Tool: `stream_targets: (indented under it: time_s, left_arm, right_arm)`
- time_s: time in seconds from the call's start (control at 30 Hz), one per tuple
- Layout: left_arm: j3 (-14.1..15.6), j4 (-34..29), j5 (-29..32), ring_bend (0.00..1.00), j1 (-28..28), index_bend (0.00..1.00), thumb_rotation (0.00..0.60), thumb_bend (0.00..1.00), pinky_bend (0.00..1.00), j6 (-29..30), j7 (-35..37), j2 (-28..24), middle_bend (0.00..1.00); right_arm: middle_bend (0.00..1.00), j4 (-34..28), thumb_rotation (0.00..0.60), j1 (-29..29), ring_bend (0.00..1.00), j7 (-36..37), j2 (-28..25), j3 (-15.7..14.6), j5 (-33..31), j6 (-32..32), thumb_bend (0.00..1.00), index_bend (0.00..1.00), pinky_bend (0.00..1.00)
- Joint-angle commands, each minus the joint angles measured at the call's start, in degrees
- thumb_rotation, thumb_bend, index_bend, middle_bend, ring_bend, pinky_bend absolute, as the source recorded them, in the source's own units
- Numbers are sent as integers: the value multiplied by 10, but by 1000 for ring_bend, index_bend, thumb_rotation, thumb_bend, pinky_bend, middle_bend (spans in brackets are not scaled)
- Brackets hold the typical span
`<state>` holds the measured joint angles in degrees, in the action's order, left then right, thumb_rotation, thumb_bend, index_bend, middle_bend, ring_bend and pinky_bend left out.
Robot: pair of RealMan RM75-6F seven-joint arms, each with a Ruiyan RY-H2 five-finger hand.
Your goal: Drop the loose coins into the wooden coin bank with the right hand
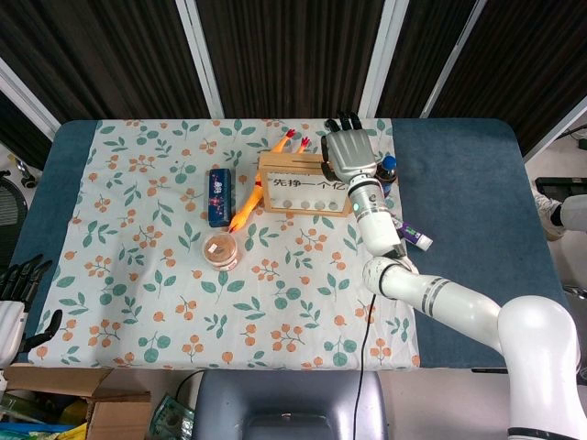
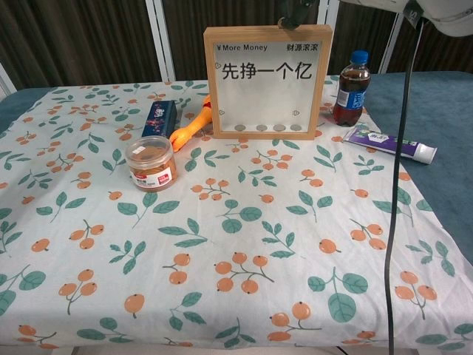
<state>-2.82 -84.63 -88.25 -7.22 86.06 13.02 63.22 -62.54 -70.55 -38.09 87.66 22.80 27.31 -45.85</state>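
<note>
The wooden coin bank [image 2: 267, 81] stands upright at the back of the table, a glass-fronted frame with several coins [image 2: 262, 127] lying along its bottom. In the head view it shows from above [image 1: 305, 183]. My right hand [image 1: 348, 154] hovers over the bank's top right. In the chest view its dark fingertips [image 2: 297, 10] reach down to the top edge and pinch a small round coin [image 2: 284, 25] there. My left hand [image 1: 18, 307] hangs off the table's near left corner, fingers apart and empty. No loose coins show on the cloth.
A cola bottle [image 2: 352, 89] stands right of the bank, with a toothpaste tube [image 2: 388, 143] in front of it. A yellow rubber chicken [image 2: 191, 126], a blue box [image 2: 159, 118] and a lidded jar [image 2: 151, 163] lie left of the bank. A black cable [image 2: 395, 185] hangs at right.
</note>
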Motion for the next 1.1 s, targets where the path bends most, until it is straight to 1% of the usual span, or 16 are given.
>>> stream_targets:
  time_s: [0.03, 0.13, 0.23, 0.33, 0.47, 0.53, 0.6, 0.7, 0.8, 0.83, 0.9, 0.93, 1.0, 1.03, 1.1]
  left_arm:
    - [0, 0, 0, 0, 0, 0, 600, 425, 0, 0, 0, 0, 0]
    - [0, 0, 1, 0, 0, 0, 600, 426, 0, -1, 0, 0, 0]
    - [0, -1, 1, 0, 0, 0, 600, 430, 0, -1, 1, 0, 0]
    - [0, -1, 1, 0, 0, 0, 600, 433, 0, -1, 2, -1, 0]
    - [0, -1, 0, 0, 0, 0, 600, 433, 0, 0, 5, -1, 0]
    - [0, 0, -1, 0, 0, 0, 600, 433, 0, 1, 6, -2, 0]
    - [1, 0, -2, 0, 1, 0, 600, 433, 0, 3, 6, -2, 0]
    - [1, 0, -5, 0, 2, 0, 600, 432, 0, 8, 10, -2, 0]
    - [0, 1, -5, 0, 5, 0, 600, 432, 0, 12, 15, -3, 0]
    - [0, 1, -6, 0, 5, 0, 600, 432, 0, 14, 15, -3, 0]
    - [1, 1, -7, 0, 6, 0, 600, 432, 0, 16, 15, -3, 0]
    - [1, 0, -8, 0, 7, 0, 600, 432, 0, 18, 14, -3, 0]
    - [2, 0, -15, 0, 7, 0, 600, 432, 0, 24, 12, -2, 0]
    - [2, 2, -21, 0, 8, 0, 600, 434, 0, 31, 10, 1, 0]
    - [2, 6, -26, 0, 11, 0, 600, 439, 0, 41, 3, 5, 0]
  right_arm:
    - [283, 4, 600, -2, 56, 0, 3, -3, -2, -2, 608, 716, 131]
    - [263, 3, 600, -3, 43, 2, 4, -4, -10, -1, 608, 629, 131]
    - [211, 4, 600, -3, 10, 4, 5, -7, -2, -10, 608, 541, 131]
    - [194, 4, 600, -2, 0, 4, 5, -12, 6, -15, 608, 521, 131]
    - [188, -6, 600, 1, 0, 19, 1, -9, 22, -24, 607, 517, 131]
    - [185, -18, 600, 7, 0, 39, -4, -4, 46, -37, 608, 507, 131]
    - [174, -39, 600, 16, 0, 65, -11, -1, 80, -55, 607, 471, 131]
    - [145, -104, 600, 47, 0, 112, -39, -2, 147, -94, 564, 347, 131]
    - [124, -219, 600, 107, 0, 151, -89, -20, 229, -172, 481, 230, 123]
    - [119, -269, 600, 137, 0, 157, -112, -34, 258, -207, 468, 213, 121]
    - [105, -338, 600, 180, 0, 154, -145, -59, 291, -251, 455, 187, 111]
    - [99, -375, 600, 207, 0, 146, -165, -78, 310, -277, 453, 179, 106]
    - [90, -423, 600, 245, 0, 126, -194, -110, 327, -306, 452, 172, 88]
    - [84, -451, 600, 268, 0, 113, -213, -131, 332, -318, 452, 173, 68]
    - [66, -486, 600, 299, 0, 98, -240, -163, 335, -327, 452, 165, 35]
